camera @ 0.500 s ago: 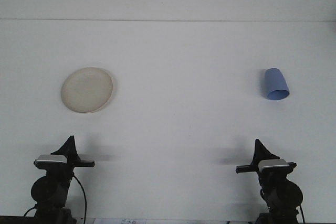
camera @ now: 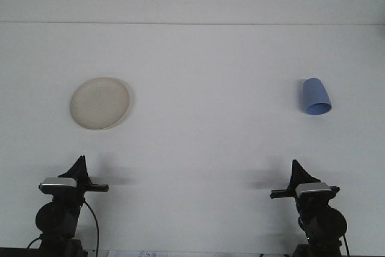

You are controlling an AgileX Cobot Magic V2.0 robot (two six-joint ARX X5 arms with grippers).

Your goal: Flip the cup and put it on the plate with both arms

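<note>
Front view shows my left end effector (camera: pixel 80 165) and right end effector (camera: pixel 296 170) low at the near edge of the white desk (camera: pixel 204 142); I cannot tell how either stands. Blue cup (camera: pixel 316 96) lies toward the right edge, cream plate (camera: pixel 100 103) toward the left, well apart

one cream plate (camera: pixel 99 103), one blue cup (camera: pixel 316 96), two claws: left claw (camera: pixel 78 167), right claw (camera: pixel 297 171)
</note>
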